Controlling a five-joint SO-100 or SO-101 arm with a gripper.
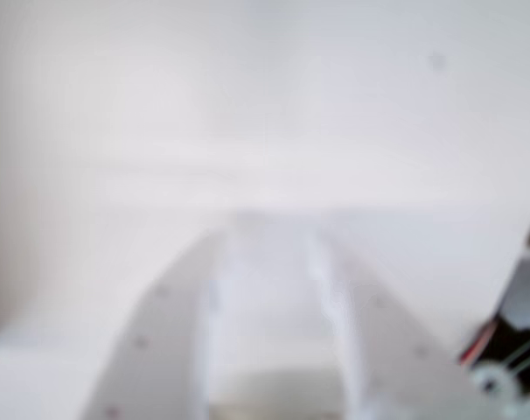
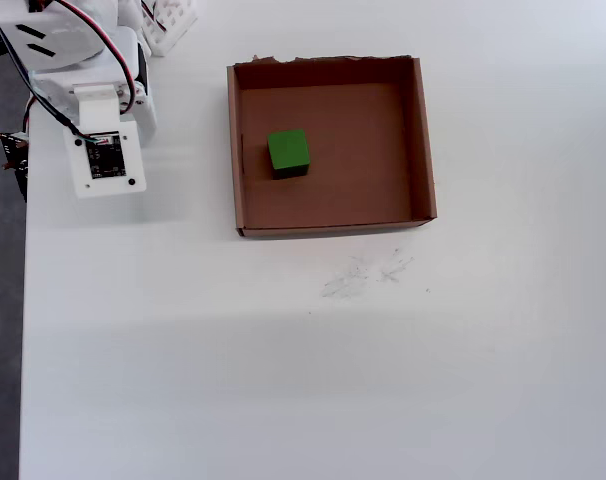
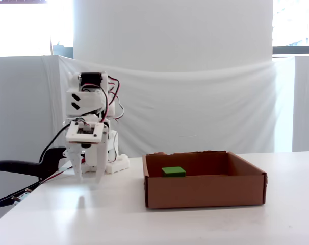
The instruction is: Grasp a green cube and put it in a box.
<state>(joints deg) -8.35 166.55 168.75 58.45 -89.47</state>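
Small bright-green cube (image 2: 288, 152): rests inside the shallow brown cardboard box (image 2: 424, 140), toward its left side in the overhead view. White gripper (image 3: 88, 178): hangs above the white counter (image 2: 283, 360), left of the box, jaws parted and empty.

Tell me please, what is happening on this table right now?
A small white robot arm is working with a green cube and a brown cardboard box. The cube already lies inside the box, nearer its left wall in the overhead view. The gripper holds nothing: it hangs over the bare white table to the left of the box, fingers pointing down and slightly apart. The wrist view is too blurred to add much.
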